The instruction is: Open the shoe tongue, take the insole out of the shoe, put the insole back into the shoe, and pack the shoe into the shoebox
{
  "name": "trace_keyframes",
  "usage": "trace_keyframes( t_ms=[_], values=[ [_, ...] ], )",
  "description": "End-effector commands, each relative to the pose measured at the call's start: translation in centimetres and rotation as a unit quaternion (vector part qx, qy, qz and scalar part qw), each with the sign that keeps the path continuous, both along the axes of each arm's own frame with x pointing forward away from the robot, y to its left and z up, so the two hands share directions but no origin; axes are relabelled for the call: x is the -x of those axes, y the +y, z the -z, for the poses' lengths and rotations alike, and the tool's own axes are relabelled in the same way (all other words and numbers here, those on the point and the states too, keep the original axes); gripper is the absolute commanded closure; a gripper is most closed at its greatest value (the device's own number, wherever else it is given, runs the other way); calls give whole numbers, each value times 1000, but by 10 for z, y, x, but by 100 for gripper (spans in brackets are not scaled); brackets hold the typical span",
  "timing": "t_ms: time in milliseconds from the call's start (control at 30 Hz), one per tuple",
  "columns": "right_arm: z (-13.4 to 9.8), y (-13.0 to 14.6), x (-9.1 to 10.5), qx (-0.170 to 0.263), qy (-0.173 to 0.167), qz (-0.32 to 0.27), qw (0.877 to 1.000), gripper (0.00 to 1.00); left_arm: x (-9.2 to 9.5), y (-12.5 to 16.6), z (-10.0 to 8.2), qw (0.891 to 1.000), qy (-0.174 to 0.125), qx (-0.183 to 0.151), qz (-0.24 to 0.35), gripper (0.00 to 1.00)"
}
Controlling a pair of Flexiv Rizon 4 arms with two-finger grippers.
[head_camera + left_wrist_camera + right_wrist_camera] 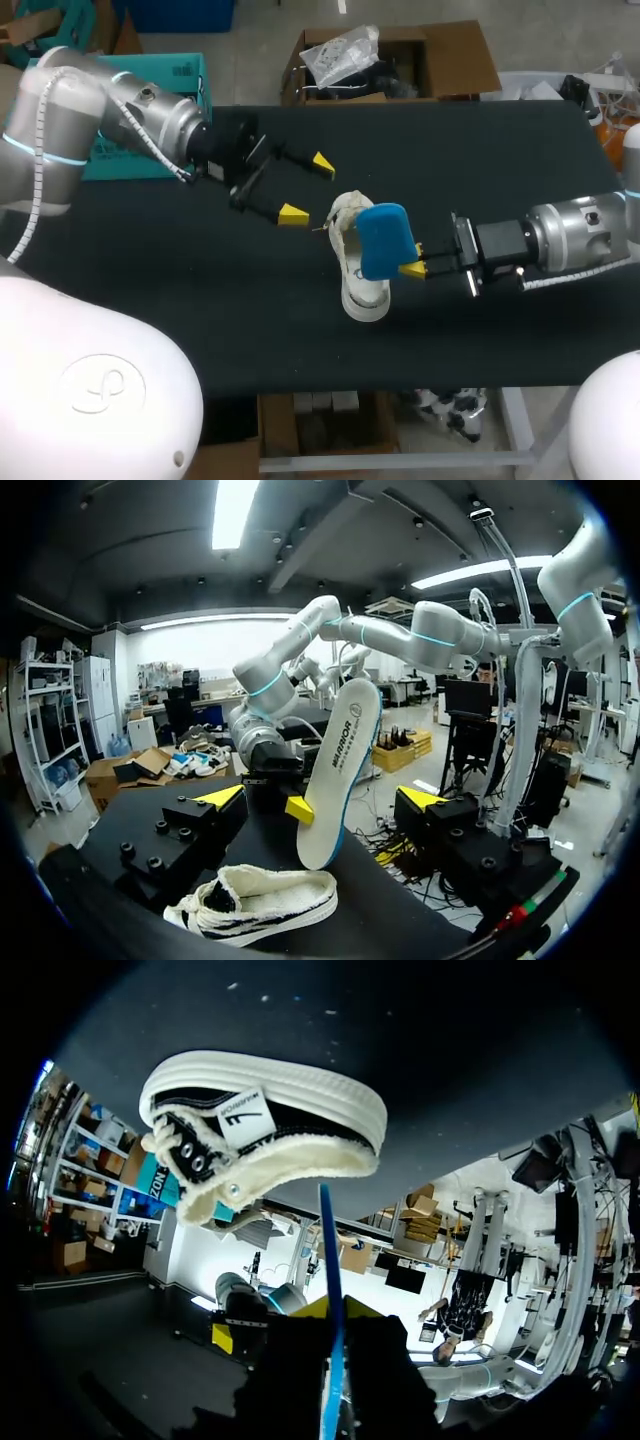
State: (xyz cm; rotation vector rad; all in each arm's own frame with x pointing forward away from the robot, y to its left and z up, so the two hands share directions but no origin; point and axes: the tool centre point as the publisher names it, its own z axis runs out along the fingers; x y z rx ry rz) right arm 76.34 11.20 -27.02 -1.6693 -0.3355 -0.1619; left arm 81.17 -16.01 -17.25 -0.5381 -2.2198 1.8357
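Observation:
A white canvas shoe with black trim lies in the middle of the black table. Over it stands a blue insole, held on edge, and my right gripper is shut on its lower end. In the right wrist view the insole's thin blue edge runs out from between the fingers of that gripper toward the shoe. My left gripper hangs open just left of the shoe, holding nothing. In the left wrist view the insole's white top face stands ahead of that open gripper, with the shoe under it.
A teal box sits at the table's back left, behind my left arm. Bare black tabletop lies in front of and to the left of the shoe.

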Motion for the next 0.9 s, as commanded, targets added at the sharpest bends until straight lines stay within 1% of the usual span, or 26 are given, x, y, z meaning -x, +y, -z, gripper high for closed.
trace_keyframes(
  t_ms=[33,67,100,133,167,200,233,267,300,333,367,400,433,467,500,533,600,667,800,833,900],
  values=[
    [0,-1,1,-1,0,0,1000,100,7,0,-3,1000,-7,-10,-12,0],
    [0,-1,1,-1,0,0,1000,100,5,-3,-2,1000,-12,-10,19,0],
    [0,-1,1,-1,0,0,1000,100,-2,-7,0,998,-40,-33,40,0],
    [-2,0,3,-2,-8,-7,1000,100,-5,-8,0,994,-52,-26,92,0],
    [-3,0,6,-2,-8,-21,1000,100,-11,-7,0,993,-53,-25,104,0],
    [-4,1,9,-5,-11,-31,999,100,-15,-8,1,989,-65,-38,126,0],
    [-4,1,12,-11,-19,-46,999,100,-17,-6,1,984,-75,-25,161,0],
    [-4,1,15,-14,-20,-51,998,100,-22,-5,1,983,-70,-29,168,0],
    [-4,1,17,-13,-19,-54,998,100,-25,-5,2,978,-83,-38,188,0],
    [-4,1,20,-16,-24,-66,997,100,-25,-4,3,974,-82,-33,209,0],
    [-4,2,23,-15,-25,-76,997,100,-27,-3,4,971,-77,-39,222,0],
    [-3,3,24,-17,-27,-83,996,100,-28,-3,6,965,-84,-45,245,0],
    [-3,4,25,-19,-31,-92,995,100,-28,-3,8,963,-85,-45,250,0],
    [-2,4,26,-19,-33,-95,995,100,-30,-3,11,961,-85,-56,259,0],
    [-2,4,27,-19,-32,-94,995,100,-29,-3,13,954,-96,-62,276,0],
    [-1,4,27,-17,-29,-97,995,100,-29,-2,15,953,-94,-61,282,0],
    [-1,5,28,-16,-34,-112,993,100,-29,-1,20,947,-99,-73,298,0],
    [-1,5,30,-15,-39,-130,991,100,-32,1,26,944,-96,-75,307,0],
    [-1,6,30,-6,-33,-150,988,100,-39,4,36,944,-83,-81,309,0],
    [-1,7,30,-3,-33,-158,987,100,-40,5,38,944,-80,-87,308,0],
    [-2,7,30,0,-32,-171,985,100,-40,6,40,944,-78,-84,311,0]
  ],
)
